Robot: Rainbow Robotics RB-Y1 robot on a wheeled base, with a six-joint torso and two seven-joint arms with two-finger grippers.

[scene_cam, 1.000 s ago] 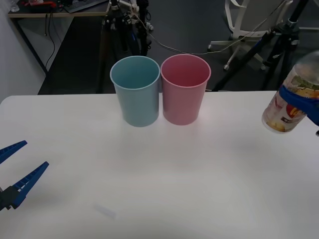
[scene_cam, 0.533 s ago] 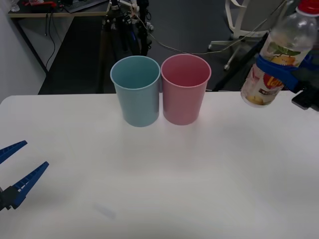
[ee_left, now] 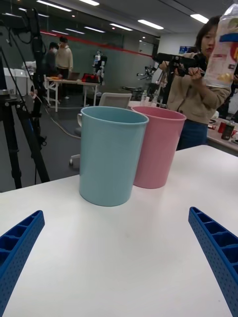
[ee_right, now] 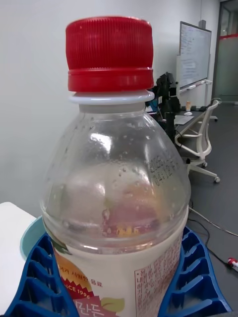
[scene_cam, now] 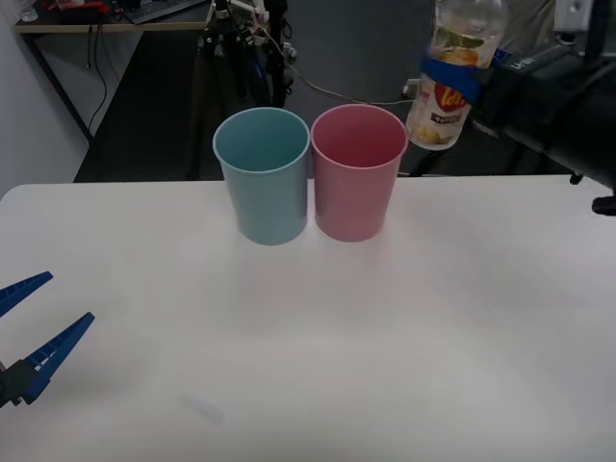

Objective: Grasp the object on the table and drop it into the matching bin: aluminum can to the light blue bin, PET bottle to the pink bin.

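1. Right hand (scene_cam: pixel 460 77): raised above the far right part of the counter (scene_cam: pixel 385 318), its 2 blue ribbed fingers (ee_right: pixel 196 277) closed around the labelled middle of the PET bottle (scene_cam: pixel 452 72).
2. PET bottle: held clear of the counter, slightly tilted, base nearest the pink bin (scene_cam: pixel 357 171); positioned just right of that bin's rim and higher than it, not over the opening. Red cap (ee_right: pixel 109 54) screwed on; clear shoulder and yellow-orange label (ee_right: pixel 119 292) seen in the right wrist view (ee_right: pixel 116 198).
3. Pink bin: upright near the far edge of the counter, directly beside the light blue bin (scene_cam: pixel 262 173), walls touching or nearly so; contact could not be confirmed. Seen likewise from the left wrist (ee_left: pixel 156 146), next to the light blue bin (ee_left: pixel 111 153).
4. Left hand (scene_cam: pixel 27 322): raised over the near left edge of the counter, 2 fingers (ee_left: pixel 215 247) spread wide, nothing held, well apart from both bins.
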